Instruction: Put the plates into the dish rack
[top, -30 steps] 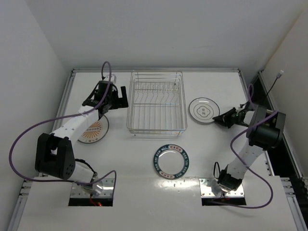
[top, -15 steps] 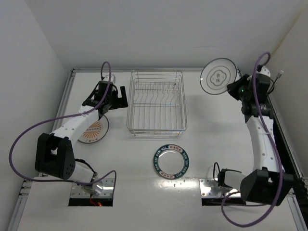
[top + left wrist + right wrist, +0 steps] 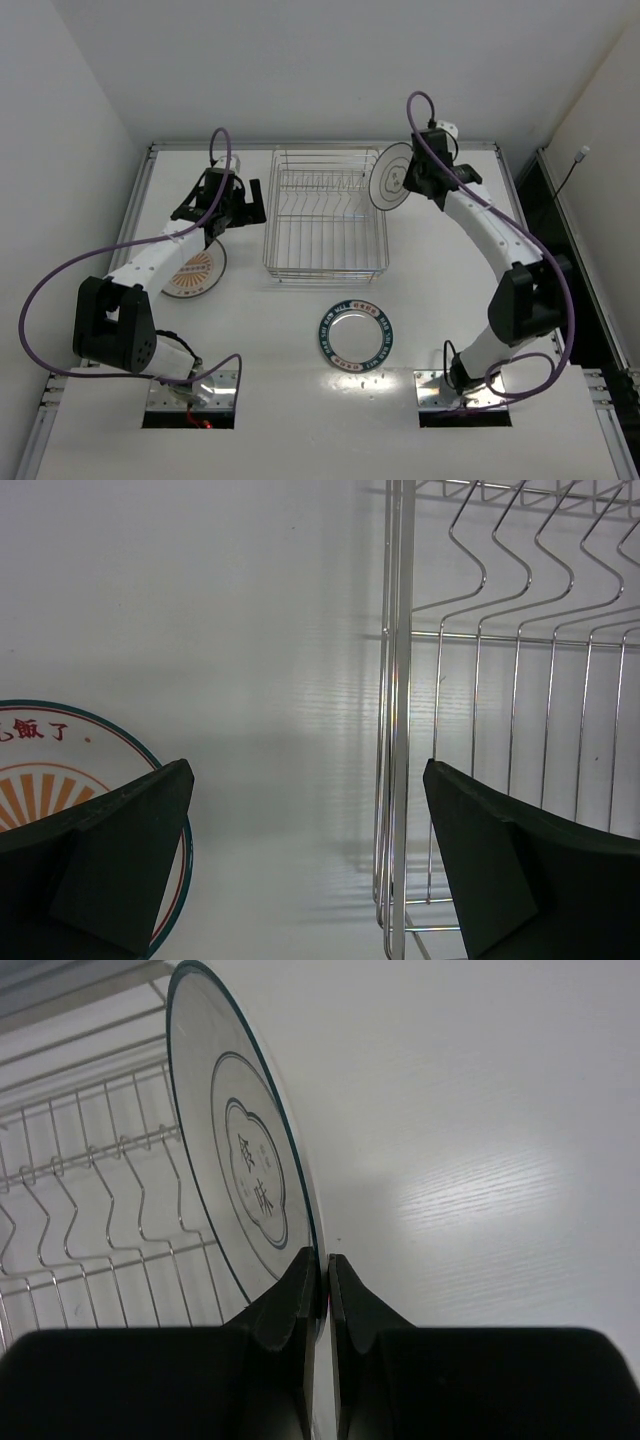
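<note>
White table (image 3: 450, 300), wire rack (image 3: 325, 215) toward the back. Right gripper (image 3: 322, 1260) is clamped tight on the rim of the grey-rimmed plate (image 3: 245, 1180). It's holding the plate on edge over the rack's right back corner, so the slots lie just left and below. Left gripper (image 3: 308, 770), fingers spread wide and empty, hovers left of the rack near the striped plate (image 3: 70, 755). Can't tell which slot lines up.

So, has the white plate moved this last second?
Yes: the white plate lifted off the table and swung left to the far right corner of the dish rack.
</note>
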Robot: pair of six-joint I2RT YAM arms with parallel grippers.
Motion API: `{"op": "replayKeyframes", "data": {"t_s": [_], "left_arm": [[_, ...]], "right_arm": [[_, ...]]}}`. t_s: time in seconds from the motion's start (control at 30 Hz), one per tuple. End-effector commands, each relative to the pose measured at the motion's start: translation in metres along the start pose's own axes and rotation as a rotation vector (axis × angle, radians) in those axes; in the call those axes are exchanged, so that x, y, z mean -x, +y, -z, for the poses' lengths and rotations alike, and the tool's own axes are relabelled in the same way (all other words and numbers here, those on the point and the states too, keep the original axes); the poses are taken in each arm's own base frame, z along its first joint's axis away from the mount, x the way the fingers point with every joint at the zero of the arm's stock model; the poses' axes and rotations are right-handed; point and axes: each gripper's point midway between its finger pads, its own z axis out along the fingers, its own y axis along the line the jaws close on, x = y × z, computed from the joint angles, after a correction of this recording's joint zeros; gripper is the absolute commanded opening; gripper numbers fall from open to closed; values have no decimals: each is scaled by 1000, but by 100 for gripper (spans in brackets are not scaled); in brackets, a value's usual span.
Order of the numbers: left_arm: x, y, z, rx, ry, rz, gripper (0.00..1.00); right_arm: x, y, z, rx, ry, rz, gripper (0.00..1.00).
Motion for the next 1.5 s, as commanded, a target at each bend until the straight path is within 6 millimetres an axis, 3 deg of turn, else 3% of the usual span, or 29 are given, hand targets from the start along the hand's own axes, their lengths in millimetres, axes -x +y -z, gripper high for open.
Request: {"op": "replayKeyframes", "data": {"t_s": [0.0, 0.37, 0.4, 0.57, 0.7, 0.77, 0.8, 0.83, 1.0, 1.13, 1.23, 1.27, 1.3, 1.33, 1.37, 1.4, 1.43, 1.47], "left_arm": [[23, -8, 3, -30, -58, 24, 100], [23, -10, 4, -39, -55, 24, 100], [23, -10, 4, -39, -55, 24, 100], [23, -10, 4, -39, -55, 24, 100], [27, -11, 5, -42, -64, 25, 100], [26, -13, 5, -51, -61, 25, 100], [26, -13, 5, -51, -61, 25, 100], [24, -12, 2, -48, -52, 24, 100], [21, -11, 2, -45, -43, 23, 100], [21, -11, 2, -45, -43, 23, 100], [22, -10, 2, -36, -46, 23, 100], [22, -8, 2, -28, -49, 24, 100], [20, -8, 2, -25, -41, 23, 100], [20, -8, 2, -25, -40, 23, 100], [20, -8, 2, -25, -40, 23, 100], [23, -6, 5, -17, -52, 24, 100], [23, -6, 5, -17, -53, 24, 100], [23, -6, 5, -17, -53, 24, 100]], "right_arm": [[46, 14, 15, -11, -143, -16, 0], [16, 38, -7, -83, -102, 74, 0], [5, 45, -10, -89, -84, 101, 0], [4, 62, -20, -122, -86, 171, 0], [5, 64, -18, -205, -109, 238, 0], [4, 75, -12, -188, -118, 271, 0], [4, 75, -12, -188, -118, 272, 3], [0, 82, -10, -163, -110, 278, 14], [-15, 94, -5, -100, -71, 290, 20], [-6, 90, 15, -75, -77, 278, 23], [5, 72, 48, -68, -88, 282, 31], [11, 59, 74, -47, -108, 273, 37], [14, 48, 87, -24, -114, 253, 39], [6, 48, 104, 54, -96, 244, 42], [-18, 27, 106, 55, -54, 259, 51], [-21, 18, 119, 86, -64, 239, 54], [-17, 12, 153, 186, -105, 201, 57], [-48, -3, 152, 187, -50, 218, 63]]}}
